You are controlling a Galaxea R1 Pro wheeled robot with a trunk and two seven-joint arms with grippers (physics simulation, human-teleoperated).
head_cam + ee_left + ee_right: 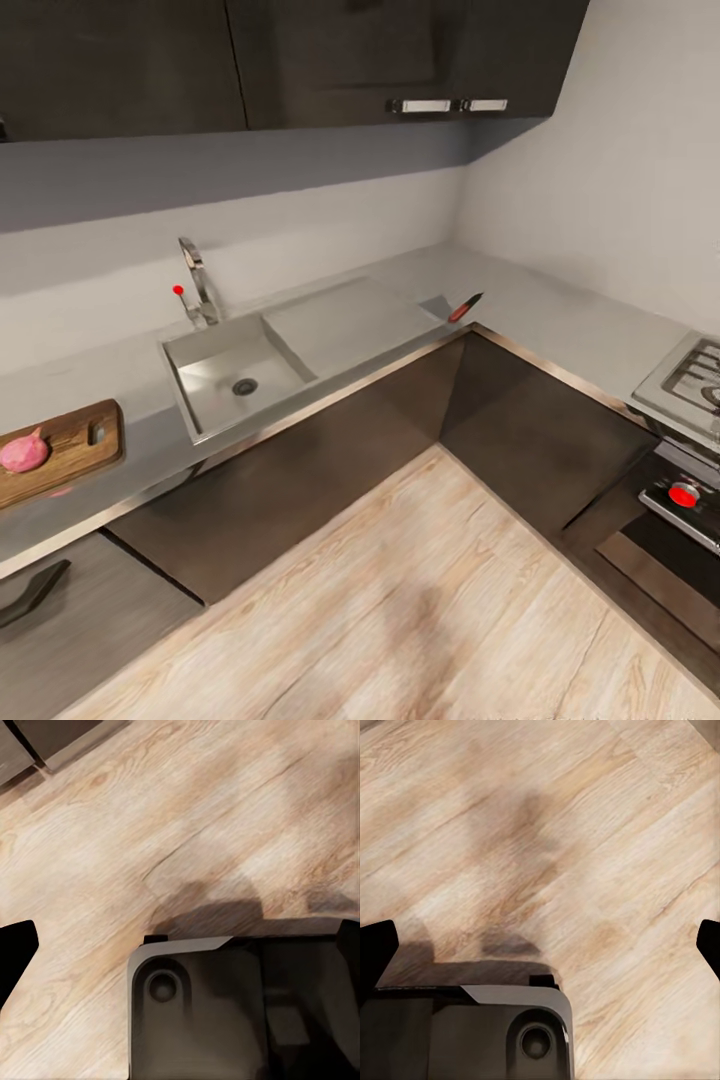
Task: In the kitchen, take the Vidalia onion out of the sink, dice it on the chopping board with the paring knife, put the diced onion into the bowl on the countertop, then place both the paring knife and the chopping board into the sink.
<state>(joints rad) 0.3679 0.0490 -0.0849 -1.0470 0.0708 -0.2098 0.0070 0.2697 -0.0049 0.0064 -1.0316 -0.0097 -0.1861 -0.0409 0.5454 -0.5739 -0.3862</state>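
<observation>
Grey worktop (120,370) carries onion (24,451) on the board (70,450) near its front edge; the knife (465,307) lies far off in the corner, so a blind reach may miss. Both pincers look open.

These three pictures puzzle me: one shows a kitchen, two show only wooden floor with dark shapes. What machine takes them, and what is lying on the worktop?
A wheeled robot with two arms takes them. The big picture comes from its head camera; the other two from cameras near each claw, aimed down at the pale wooden floor. The dark corners there are fingertips, spread wide, holding nothing. On the long grey worktop lies a dark-brown wooden chopping board carrying a pinkish-red onion. The grey steel sink looks empty, and a small red-handled knife lies beyond its drainboard, near the corner.
</observation>
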